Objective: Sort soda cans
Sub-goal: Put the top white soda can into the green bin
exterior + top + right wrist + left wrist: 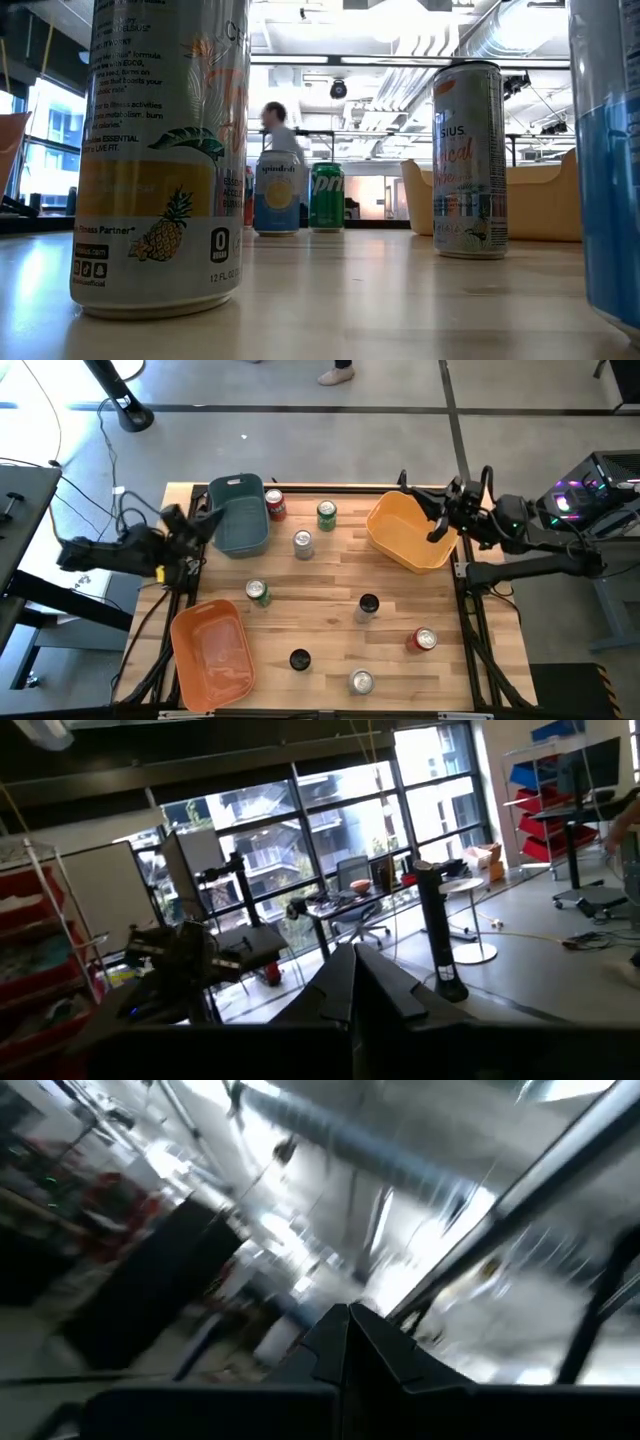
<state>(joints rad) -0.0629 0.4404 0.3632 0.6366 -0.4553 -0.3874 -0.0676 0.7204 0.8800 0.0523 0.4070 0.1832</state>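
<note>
Eight soda cans stand upright on the wooden table in the high view: a red can [275, 505], a green can [327, 513], a silver can [303, 543], a second green can [258, 593], a black can [368, 605], a second red can [424, 640], a second black can [299, 659] and a second silver can [361, 682]. My left gripper [207, 520] hovers at the teal bin's left side, shut and holding nothing. My right gripper [438, 528] hangs over the yellow bin's right rim, also shut and holding nothing. Both wrist views look out into the room past closed fingers.
The teal bin [240, 530] sits at the far left, the yellow bin [405, 545] at the far right, and the orange bin [212, 660] at the near left corner. In the low view a tall can [160, 150] stands close, and a person [275, 125] shows far behind the table.
</note>
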